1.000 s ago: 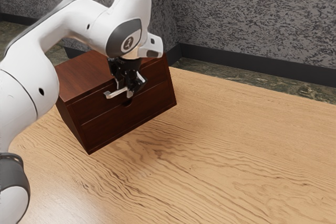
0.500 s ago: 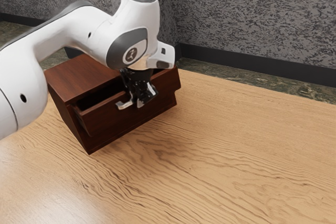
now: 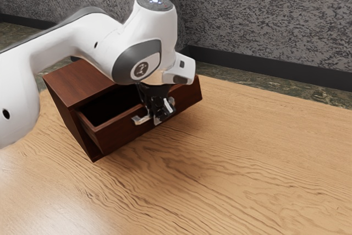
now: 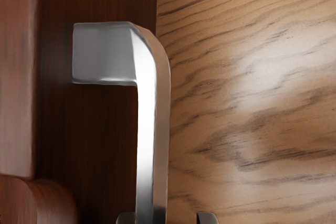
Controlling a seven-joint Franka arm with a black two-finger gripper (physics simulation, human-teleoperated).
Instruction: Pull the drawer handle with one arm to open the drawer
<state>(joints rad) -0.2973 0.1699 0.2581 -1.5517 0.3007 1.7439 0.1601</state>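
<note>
A dark red-brown wooden cabinet (image 3: 69,83) stands on the table at the exterior view's left. Its upper drawer (image 3: 118,127) is pulled out toward the right, and its dark inside shows. A silver bar handle (image 3: 144,118) sits on the drawer front. My black gripper (image 3: 159,113) hangs straight down from the white arm and is open around the handle. In the wrist view the silver handle (image 4: 149,124) runs up from my hand along the dark drawer front (image 4: 100,129), with the table beyond it.
The light wooden table (image 3: 236,158) stretches wide toward the exterior view's right and front. A grey speckled wall (image 3: 264,9) with a dark baseboard runs along the back. My white arm passes over the cabinet's top.
The drawer has slid out farther toward the exterior view's right, from closed to well open. My gripper has moved right and slightly down with the handle in it.
</note>
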